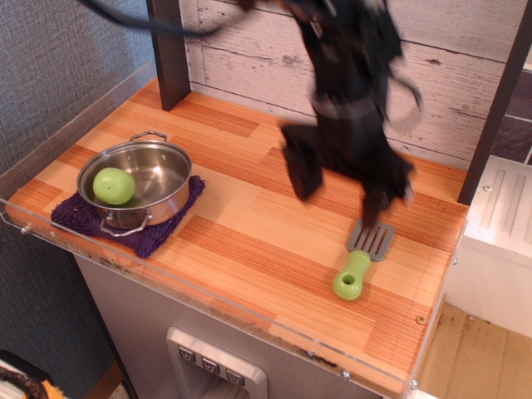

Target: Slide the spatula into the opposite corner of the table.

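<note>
The spatula (360, 262) lies flat on the striped wood table (249, 208) near its front right corner. Its grey slotted blade points to the back and its lime-green handle with a hole points to the front edge. My gripper (339, 187) is blurred by motion and hangs above the table behind and left of the spatula, clear of it. Its two black fingers (301, 172) stand wide apart with nothing between them.
A steel pot (135, 183) holding a green apple (113, 185) sits on a purple cloth (141, 233) at the front left. A dark post (169, 50) stands at the back left. A clear acrylic rim (249, 312) runs along the table's front edge.
</note>
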`<state>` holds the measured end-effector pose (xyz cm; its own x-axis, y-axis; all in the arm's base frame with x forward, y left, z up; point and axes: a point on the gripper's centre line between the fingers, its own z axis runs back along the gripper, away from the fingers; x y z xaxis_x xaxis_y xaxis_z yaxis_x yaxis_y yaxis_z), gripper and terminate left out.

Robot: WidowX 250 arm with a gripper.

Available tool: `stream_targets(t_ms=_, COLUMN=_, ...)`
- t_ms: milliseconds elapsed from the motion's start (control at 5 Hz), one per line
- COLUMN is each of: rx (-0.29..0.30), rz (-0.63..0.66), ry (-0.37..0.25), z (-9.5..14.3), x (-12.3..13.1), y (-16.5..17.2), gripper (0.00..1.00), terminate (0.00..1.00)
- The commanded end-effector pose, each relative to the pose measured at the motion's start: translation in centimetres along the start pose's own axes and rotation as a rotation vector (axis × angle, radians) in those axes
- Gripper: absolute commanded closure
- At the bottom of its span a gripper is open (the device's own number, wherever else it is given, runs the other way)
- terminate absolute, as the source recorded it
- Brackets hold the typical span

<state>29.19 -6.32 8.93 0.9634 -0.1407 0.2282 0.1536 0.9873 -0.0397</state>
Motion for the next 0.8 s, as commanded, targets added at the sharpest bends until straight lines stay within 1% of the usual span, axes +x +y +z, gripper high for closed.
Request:
stream_targets(t_ms=0, rx=-0.032, rz=0.050, ry=-0.054, z=3.65, x=0.37, y=3.03, gripper=0.00, terminate=0.00)
stream_targets(t_ms=200, rx=-0.037, rz=0.062, ry=-0.027, z=3.36, x=0.29, y=3.56, gripper=0.00, terminate=0.00)
stream_targets(t_ms=400, rx=-0.037, rz=0.062, ry=-0.027, z=3.36, x=0.29, y=3.56, gripper=0.00, terminate=0.00)
stream_targets(t_ms=600, rx=-0.037, rz=0.062, ry=-0.027, z=3.36, x=0.29, y=3.56, gripper=0.00, terminate=1.00)
